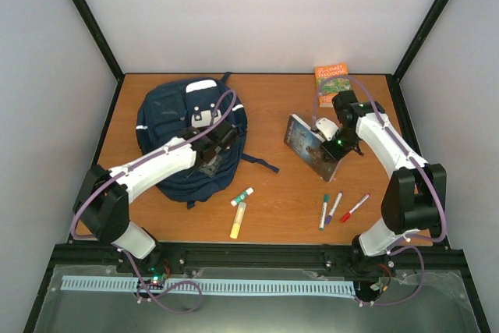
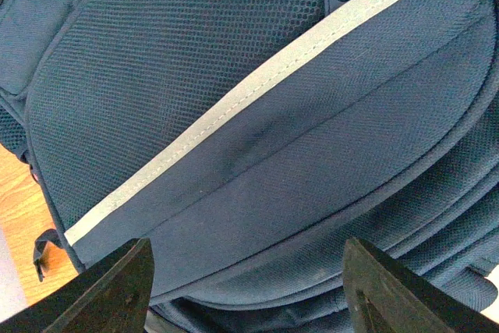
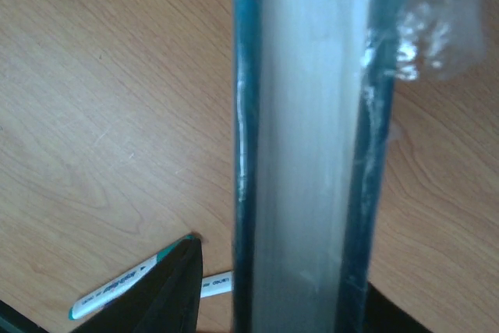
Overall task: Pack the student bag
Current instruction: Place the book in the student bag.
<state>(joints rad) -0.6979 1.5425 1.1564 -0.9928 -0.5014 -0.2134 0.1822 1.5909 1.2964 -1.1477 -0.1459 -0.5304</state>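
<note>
The student bag point(image 1: 168, 126) lies at the back left of the table, navy with a pale stripe point(image 2: 257, 115). My left gripper point(image 1: 209, 161) hovers just over its front panel, open point(image 2: 246, 244), with nothing between the fingers. My right gripper point(image 1: 327, 150) is at the right centre around a dark-covered book point(image 1: 308, 144) that stands on edge, tilted. In the right wrist view the book's page edge point(image 3: 312, 115) fills the space between the jaws. The left finger point(image 3: 168, 286) stands a little clear of the cover, and this gripper point(image 3: 284, 271) is closing.
An orange book point(image 1: 331, 83) lies at the back right. A green marker point(image 1: 323, 210), a blue one point(image 1: 334, 208) and a red one point(image 1: 355, 208) lie in front of the right arm. A yellow stick point(image 1: 238, 220) and a green-capped stick point(image 1: 242, 196) lie near the bag's strap point(image 1: 261, 163).
</note>
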